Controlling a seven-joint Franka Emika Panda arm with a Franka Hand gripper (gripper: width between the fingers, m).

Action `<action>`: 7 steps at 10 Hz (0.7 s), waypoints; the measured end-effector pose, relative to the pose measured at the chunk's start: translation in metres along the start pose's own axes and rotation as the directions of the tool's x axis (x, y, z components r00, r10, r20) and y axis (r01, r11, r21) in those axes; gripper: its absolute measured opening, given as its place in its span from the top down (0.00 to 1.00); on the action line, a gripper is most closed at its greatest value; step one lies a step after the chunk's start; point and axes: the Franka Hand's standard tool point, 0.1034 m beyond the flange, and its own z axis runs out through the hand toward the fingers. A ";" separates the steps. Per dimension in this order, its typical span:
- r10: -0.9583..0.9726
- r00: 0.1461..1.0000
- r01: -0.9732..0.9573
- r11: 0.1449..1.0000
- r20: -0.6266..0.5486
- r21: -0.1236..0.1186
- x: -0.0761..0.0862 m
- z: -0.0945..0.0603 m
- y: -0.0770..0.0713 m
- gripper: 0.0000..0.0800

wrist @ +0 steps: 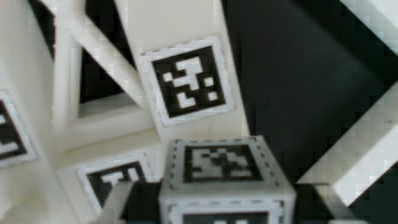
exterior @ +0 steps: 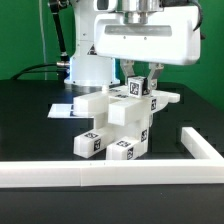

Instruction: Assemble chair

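The chair stands partly built in the middle of the table: a cluster of blocky white tagged parts. My gripper hangs straight down over its top. It is shut on a small white block with a black-and-white tag, which sits at the top of the cluster. In the wrist view the same block fills the space between my fingers, with the gripper closed around it. Beyond it a long white bar with a tag and crossing white bars of the chair show. The block's underside is hidden.
A long white border rail runs along the front and turns back at the exterior view's right. A flat white sheet lies left of the chair. The robot base stands behind.
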 end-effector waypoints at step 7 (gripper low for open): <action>0.202 0.979 -0.202 0.979 0.011 0.007 -0.001 0.001 -0.001 0.43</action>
